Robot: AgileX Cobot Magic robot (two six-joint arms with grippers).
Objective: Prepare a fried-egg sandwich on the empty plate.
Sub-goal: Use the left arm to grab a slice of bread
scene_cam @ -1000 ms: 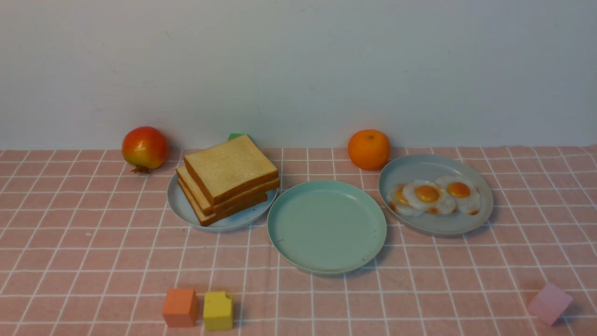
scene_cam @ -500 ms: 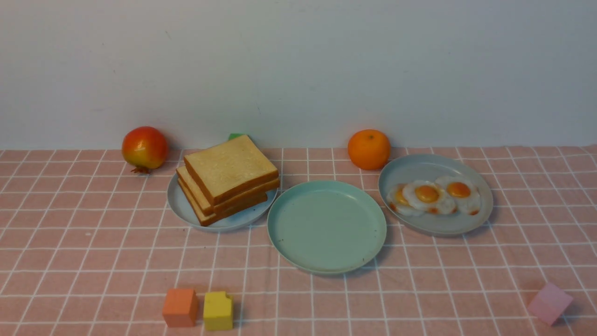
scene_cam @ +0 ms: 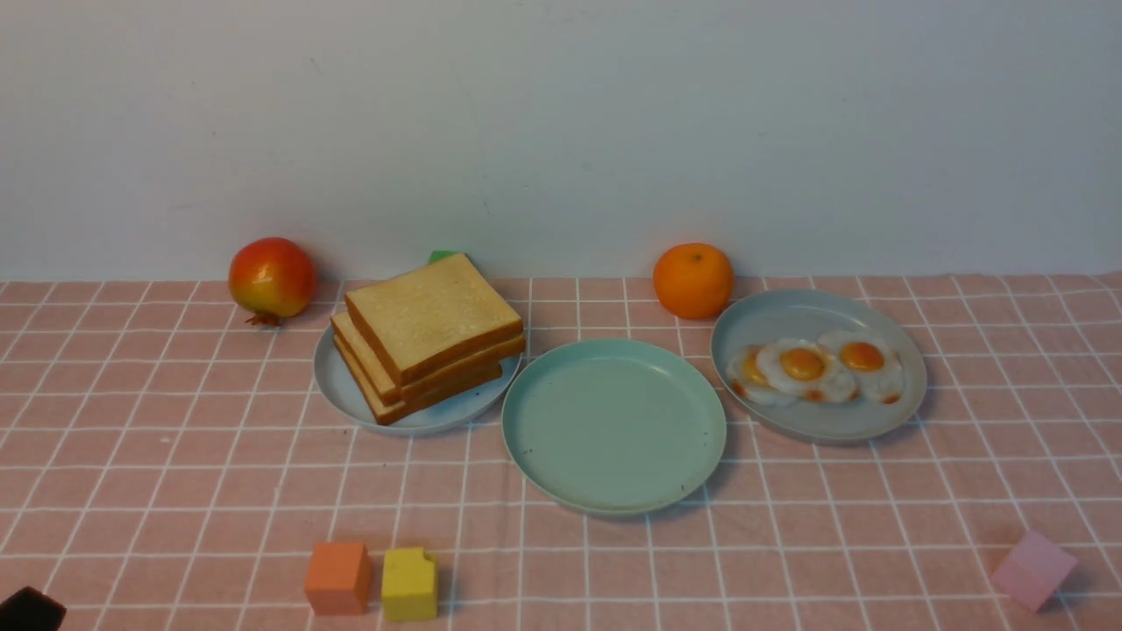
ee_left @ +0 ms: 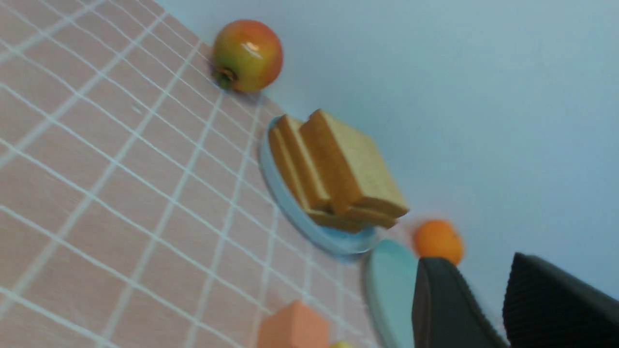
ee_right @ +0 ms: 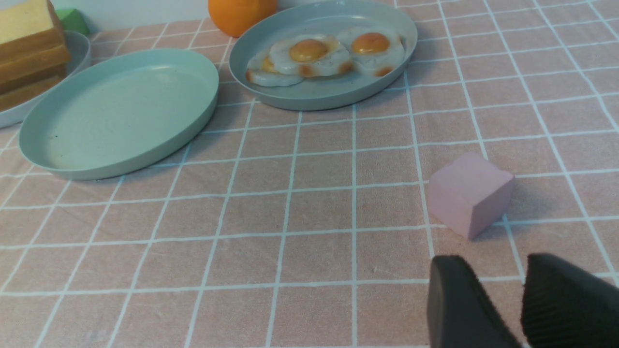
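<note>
Pink checked cloth [scene_cam: 175, 456] covers the table. At its near left corner the left gripper [ee_left: 478, 273] hangs with jaws parted, gripping nothing. Further in, toast [scene_cam: 429, 329] is stacked on a grey plate [scene_cam: 337, 390]. Just right of that lies the mint plate [scene_cam: 614, 425], bare, with no sandwich built. Next come fried eggs [scene_cam: 811, 366] on another grey dish [scene_cam: 903, 386]. Rightmost, the right gripper [ee_right: 495, 270] sits near a pink block [ee_right: 469, 193], jaws likewise parted and empty.
</note>
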